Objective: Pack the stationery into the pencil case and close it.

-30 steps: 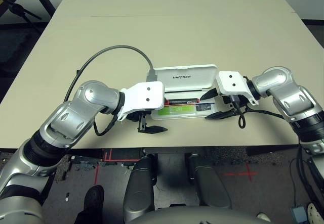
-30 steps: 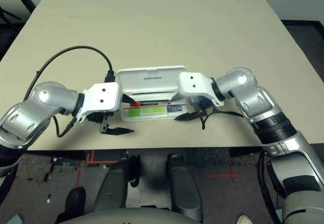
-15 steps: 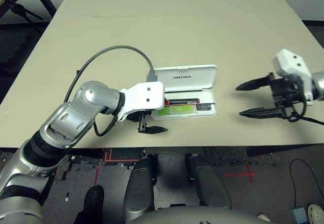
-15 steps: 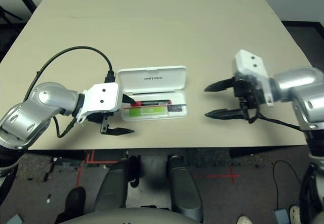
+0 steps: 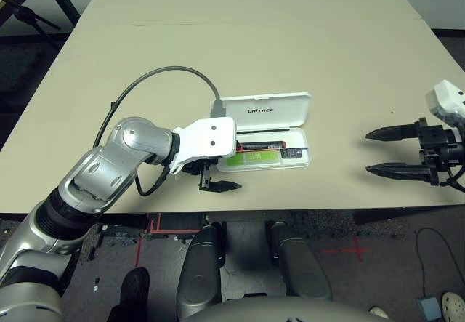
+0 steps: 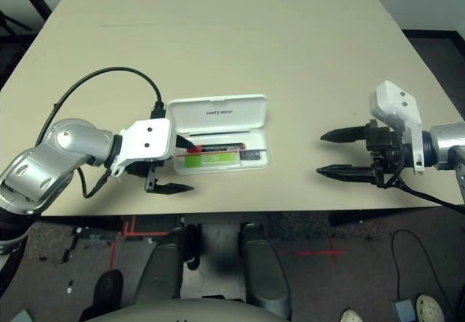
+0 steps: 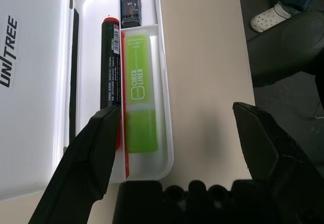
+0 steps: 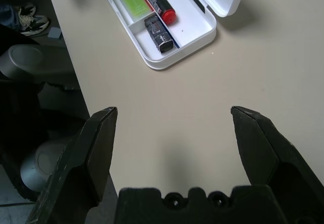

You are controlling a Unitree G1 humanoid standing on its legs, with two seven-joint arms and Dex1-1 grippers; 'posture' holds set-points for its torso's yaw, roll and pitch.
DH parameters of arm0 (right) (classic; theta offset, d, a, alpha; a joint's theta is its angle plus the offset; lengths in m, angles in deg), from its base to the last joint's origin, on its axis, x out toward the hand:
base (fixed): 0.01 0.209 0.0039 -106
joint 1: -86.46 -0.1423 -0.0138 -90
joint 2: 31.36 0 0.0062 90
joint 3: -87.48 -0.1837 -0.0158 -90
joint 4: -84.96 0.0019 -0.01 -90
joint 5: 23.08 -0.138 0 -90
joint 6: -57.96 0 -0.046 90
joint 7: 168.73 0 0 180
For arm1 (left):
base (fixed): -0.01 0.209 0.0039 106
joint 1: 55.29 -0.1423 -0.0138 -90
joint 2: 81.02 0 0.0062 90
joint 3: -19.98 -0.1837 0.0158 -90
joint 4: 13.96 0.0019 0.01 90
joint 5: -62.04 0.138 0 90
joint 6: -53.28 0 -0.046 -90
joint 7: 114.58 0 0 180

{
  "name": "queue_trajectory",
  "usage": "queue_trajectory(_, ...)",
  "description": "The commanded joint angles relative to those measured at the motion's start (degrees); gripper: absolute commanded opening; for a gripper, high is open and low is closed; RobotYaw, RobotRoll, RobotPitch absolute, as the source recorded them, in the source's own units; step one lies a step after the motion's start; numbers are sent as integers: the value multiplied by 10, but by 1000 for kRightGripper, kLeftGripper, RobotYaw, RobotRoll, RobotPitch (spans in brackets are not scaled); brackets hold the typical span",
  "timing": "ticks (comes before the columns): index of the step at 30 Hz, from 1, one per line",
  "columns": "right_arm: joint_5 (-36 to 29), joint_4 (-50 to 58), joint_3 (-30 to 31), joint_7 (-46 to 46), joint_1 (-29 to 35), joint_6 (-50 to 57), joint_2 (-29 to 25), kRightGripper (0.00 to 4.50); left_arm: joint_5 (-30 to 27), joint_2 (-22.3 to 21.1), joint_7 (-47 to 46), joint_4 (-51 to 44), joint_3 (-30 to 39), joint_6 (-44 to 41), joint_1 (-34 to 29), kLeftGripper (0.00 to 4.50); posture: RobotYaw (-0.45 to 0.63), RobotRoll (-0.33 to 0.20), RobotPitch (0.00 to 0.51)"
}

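The white pencil case lies open near the table's front edge, its lid raised behind the tray. In the tray lie a light green highlighter, a red marker with a black body and a small black-and-silver piece. My left gripper is open at the case's left end; one finger is over the marker's end and the other is over bare table in front of the case. Well to the right of the case, my right gripper is open and empty above the table.
A grey cable loops from my left wrist over the table left of the case. The table's front edge runs close below both grippers. Bare tabletop lies between the case and the right gripper, and behind the case.
My right gripper has pulled away from the case's right end and moved far to the right, staying open. The left arm and the case have not moved.
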Motion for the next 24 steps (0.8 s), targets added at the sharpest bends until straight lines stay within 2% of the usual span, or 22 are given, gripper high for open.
queue_trajectory(1, -9, 1, 2, -2, -6, -1, 0, 4500, 1, -22, 0, 20, 14, -12, -14, 3836, 6, 0, 206)
queue_trajectory(7, -9, 1, 9, -12, -13, -2, -3, 4500, 24, -66, 3, 82, 26, -10, -5, 1551, 5, 0, 206)
queue_trajectory(11, -8, 4, 12, -15, -16, -3, -4, 4500, 52, -69, -8, 149, 29, 18, 16, 31, -2, 0, 206)
queue_trajectory(19, -6, 8, 16, -14, -19, -3, -4, 4500, 141, -20, -93, 331, 29, 82, 78, 31, -13, 0, 205)
queue_trajectory(24, -6, 11, 20, -11, -23, -2, -5, 4500, 180, -3, -119, 390, 24, 98, 96, 31, -18, 0, 202)
